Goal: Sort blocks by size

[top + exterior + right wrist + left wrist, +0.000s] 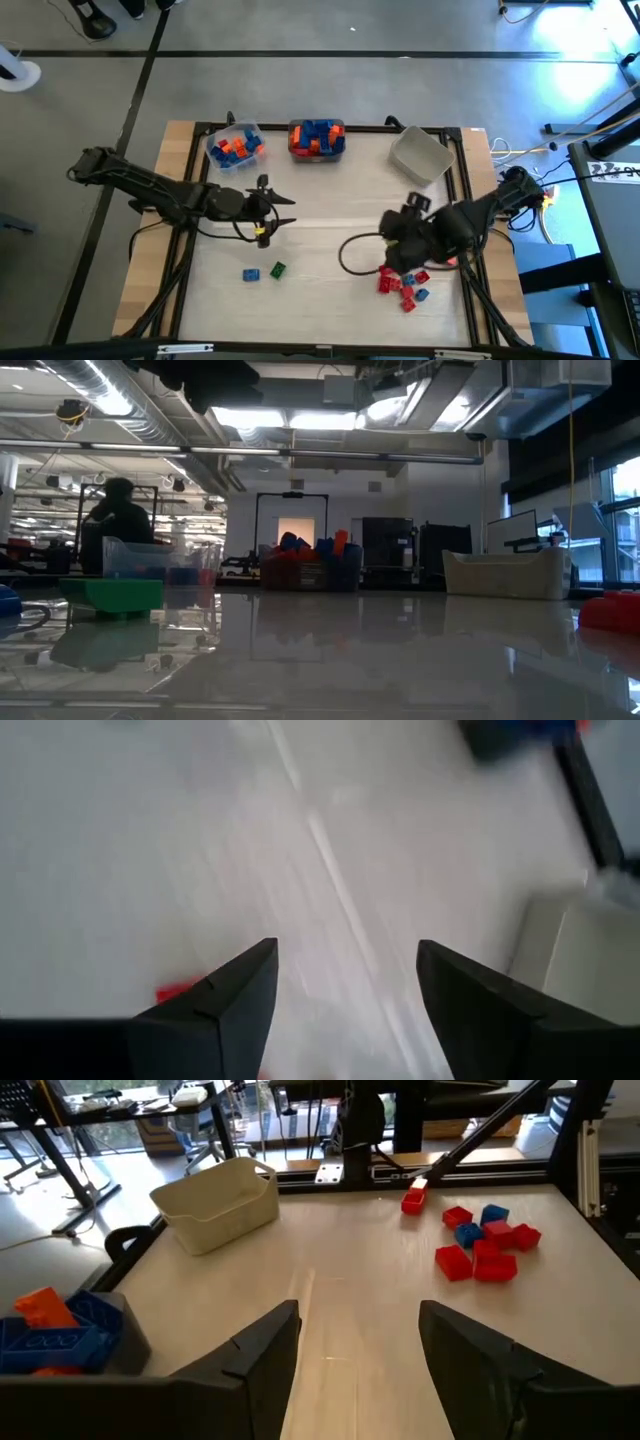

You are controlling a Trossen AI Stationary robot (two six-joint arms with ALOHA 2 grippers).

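Observation:
A pile of red and blue blocks [405, 283] lies at the table's near right, and it also shows in the left wrist view as red and blue blocks [485, 1245]. One blue block [250, 274] and one green block [278, 269] lie apart at the near left. My right gripper [398, 245] hangs open above the table just beyond the pile; its wrist view [345, 955] shows only bare table between the fingers. My left gripper [283, 210] is open over the table's middle left, nearly level, with nothing between its fingers [270, 1345].
At the far edge stand a clear bin [236, 147] and a second bin [317, 140], both holding orange and blue blocks, and a beige bin [420, 155] with nothing showing in it. A single red block [413, 1200] lies by the frame rail. Bare tabletop lies between the arms.

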